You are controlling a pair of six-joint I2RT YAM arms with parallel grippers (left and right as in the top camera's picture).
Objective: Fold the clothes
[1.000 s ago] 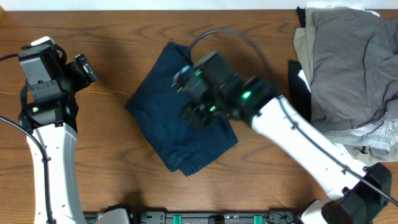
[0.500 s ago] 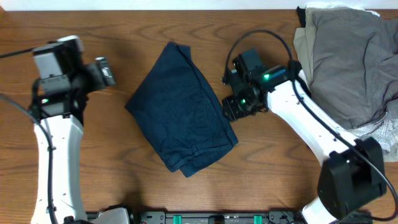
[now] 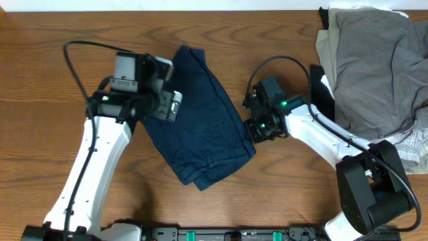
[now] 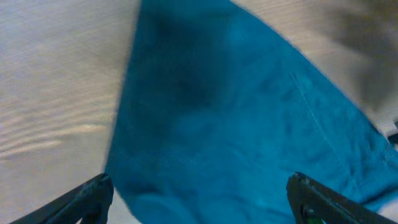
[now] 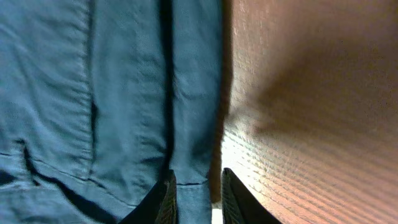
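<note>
Above the navy shorts [image 3: 200, 127], left end effector [image 4: 200, 202] gapes wide, empty; right end effector [image 5: 196, 196] is nearly closed astride their hem, grip unclear.

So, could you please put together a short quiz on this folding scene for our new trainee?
1. True or false: the navy shorts lie on top of the pile of clothes.
2. Which colour is the garment topping that pile? A grey, B red, C yellow.
3. Which arm's jaws stand wide apart above the shorts?
Key: 1 false, the shorts lie by themselves on the table, apart from the pile; 2 A, the grey garment; 3 the left arm.
</note>
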